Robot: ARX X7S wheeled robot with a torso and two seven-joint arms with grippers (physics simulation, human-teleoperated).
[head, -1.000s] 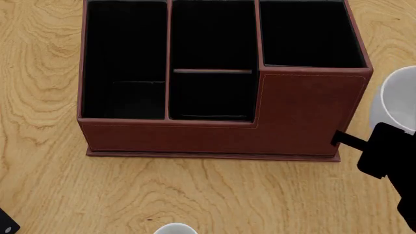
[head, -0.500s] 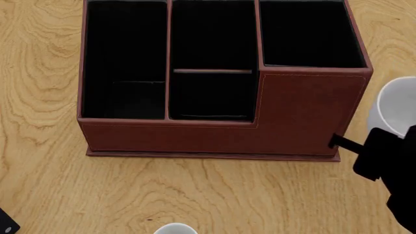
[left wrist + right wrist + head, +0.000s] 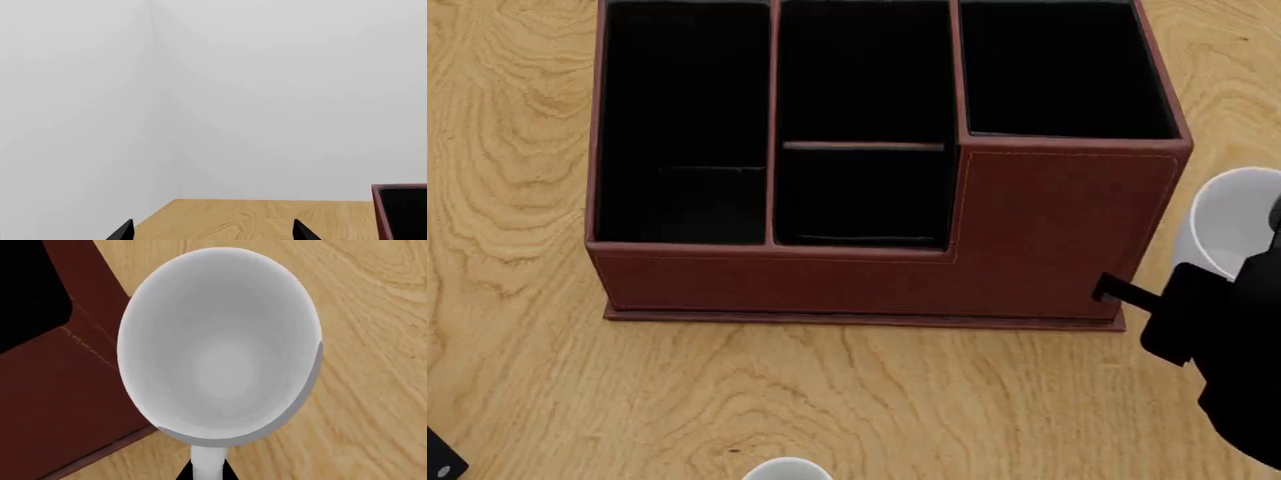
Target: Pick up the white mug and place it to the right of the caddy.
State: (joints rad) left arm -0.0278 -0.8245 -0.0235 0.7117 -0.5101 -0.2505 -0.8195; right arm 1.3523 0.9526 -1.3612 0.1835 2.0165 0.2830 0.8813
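Note:
The white mug (image 3: 1228, 225) is just off the right end of the caddy (image 3: 1054, 230), a reddish-brown box with black compartments. In the right wrist view I look down into the white mug (image 3: 220, 355), with the caddy's corner (image 3: 53, 380) close beside it. My right gripper (image 3: 208, 472) is shut on the mug's handle (image 3: 208, 462), one black finger on each side. Its black body (image 3: 1228, 350) sits in front of the mug. I cannot tell whether the mug touches the table. My left gripper (image 3: 213, 234) is open, with nothing between its fingertips.
Wooden table (image 3: 868, 400) lies all around the caddy. A small white rim (image 3: 787, 468) pokes in at the front edge of the head view. A black part of the left arm (image 3: 438, 458) shows at the front left corner. A pale wall (image 3: 267, 100) stands behind the table.
My right gripper and the white mug have moved lower in the head view and slightly left, closer to the caddy's right end. The caddy has not moved.

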